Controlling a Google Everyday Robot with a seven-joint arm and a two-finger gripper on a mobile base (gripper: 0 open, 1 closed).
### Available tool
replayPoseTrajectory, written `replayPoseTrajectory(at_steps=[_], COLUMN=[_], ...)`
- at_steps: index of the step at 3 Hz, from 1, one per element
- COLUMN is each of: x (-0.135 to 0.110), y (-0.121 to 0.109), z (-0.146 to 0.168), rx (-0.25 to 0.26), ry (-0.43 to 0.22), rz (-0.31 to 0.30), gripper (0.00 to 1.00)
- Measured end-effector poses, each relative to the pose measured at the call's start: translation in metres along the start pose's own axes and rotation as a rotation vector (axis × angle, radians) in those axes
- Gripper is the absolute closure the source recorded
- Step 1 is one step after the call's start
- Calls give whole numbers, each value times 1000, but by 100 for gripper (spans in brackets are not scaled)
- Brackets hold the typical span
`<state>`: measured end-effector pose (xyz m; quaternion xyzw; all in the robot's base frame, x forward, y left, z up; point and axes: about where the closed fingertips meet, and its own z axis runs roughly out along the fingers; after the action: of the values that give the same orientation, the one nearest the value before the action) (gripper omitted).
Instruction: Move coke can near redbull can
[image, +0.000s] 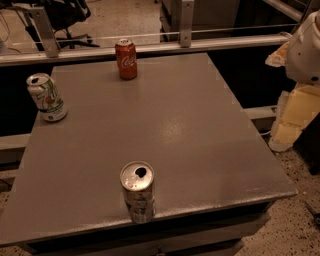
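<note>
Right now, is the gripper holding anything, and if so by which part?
Nothing is held. The gripper hangs right of the table, apart from every can; the coke can, redbull can and white can stand free on it.

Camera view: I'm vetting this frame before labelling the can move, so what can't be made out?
In the camera view:
Gripper: at the right edge, beside the table, apart from every can; its arm is cut off by the frame.
Redbull can: near the front edge; side pattern too dim to read.
White can: by the left edge; label print too small.
</note>
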<state>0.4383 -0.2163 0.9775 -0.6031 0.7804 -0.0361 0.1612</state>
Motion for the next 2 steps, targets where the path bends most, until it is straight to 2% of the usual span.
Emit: replayPoseTrajectory(at_steps=[1,2], x=[0,-16], y=[0,-14], z=[0,16], rx=[0,12], ry=[0,-58], rz=[0,-3], gripper=[0,0])
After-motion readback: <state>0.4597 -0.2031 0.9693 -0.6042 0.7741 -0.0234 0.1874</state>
